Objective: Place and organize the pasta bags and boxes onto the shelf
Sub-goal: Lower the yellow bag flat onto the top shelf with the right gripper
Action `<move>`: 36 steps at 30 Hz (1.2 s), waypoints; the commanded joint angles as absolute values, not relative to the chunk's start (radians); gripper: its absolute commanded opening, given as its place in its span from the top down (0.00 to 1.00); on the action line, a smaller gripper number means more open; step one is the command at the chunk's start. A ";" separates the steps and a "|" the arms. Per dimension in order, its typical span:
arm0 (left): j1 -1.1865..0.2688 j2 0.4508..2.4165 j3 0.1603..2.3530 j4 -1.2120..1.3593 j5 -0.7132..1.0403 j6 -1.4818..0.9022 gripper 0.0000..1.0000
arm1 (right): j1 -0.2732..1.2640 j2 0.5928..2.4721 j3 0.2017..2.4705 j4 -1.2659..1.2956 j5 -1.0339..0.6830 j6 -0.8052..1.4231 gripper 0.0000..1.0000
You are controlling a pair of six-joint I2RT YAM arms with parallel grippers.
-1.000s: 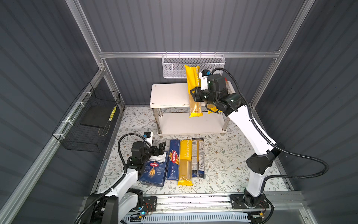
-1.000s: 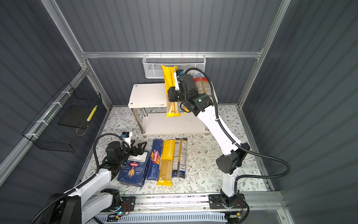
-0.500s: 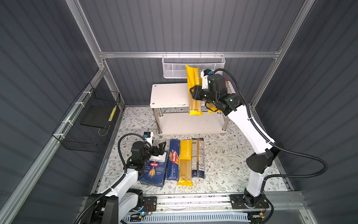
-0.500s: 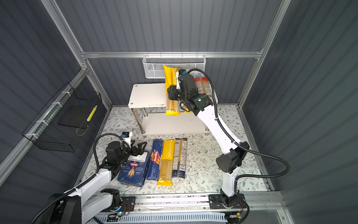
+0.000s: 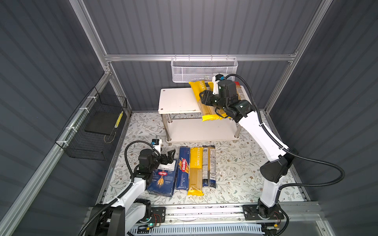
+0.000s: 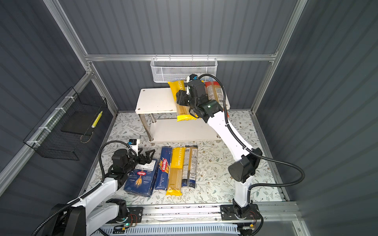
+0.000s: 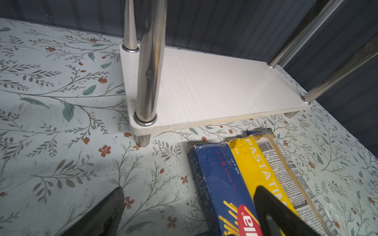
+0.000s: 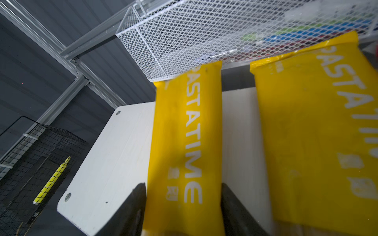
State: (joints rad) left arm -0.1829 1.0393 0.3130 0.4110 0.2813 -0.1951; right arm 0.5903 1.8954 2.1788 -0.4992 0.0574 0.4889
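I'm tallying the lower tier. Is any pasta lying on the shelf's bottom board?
No, the bottom board shows only bare white surface between its posts in the left wrist view.

On the counter (image 5: 235, 163) sit the shelf (image 5: 176, 102), a wide box (image 5: 162, 179), a thin box (image 5: 184, 167), a yellow bag (image 5: 195, 169) and a dark bag (image 5: 209, 165). The shelf's top holds two more yellow bags (image 8: 184, 132) (image 8: 317, 132) and a red bag (image 6: 214, 93).

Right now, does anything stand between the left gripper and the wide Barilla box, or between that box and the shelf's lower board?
Nothing visible. The left gripper hangs open by the far end of the wide Barilla box. The lower board is bare, and only patterned floor lies between it and the box.
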 commanded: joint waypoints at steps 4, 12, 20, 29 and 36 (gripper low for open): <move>-0.187 1.044 0.342 0.404 0.284 -0.191 0.00 | 0.588 1.837 2.181 -0.403 0.024 0.463 0.38; -0.187 1.042 0.341 0.404 0.283 -0.190 0.00 | 0.667 1.648 2.013 -0.484 -0.040 0.296 0.34; -0.187 1.022 0.325 0.421 0.273 -0.193 0.00 | 0.808 1.353 1.629 -0.518 0.062 0.218 0.34; -0.187 1.034 0.324 0.430 0.286 -0.198 0.00 | 0.808 1.212 1.422 -0.492 0.024 0.294 0.33; -0.187 1.041 0.328 0.430 0.286 -0.198 0.00 | 0.808 1.245 1.464 -0.543 -0.020 0.327 0.32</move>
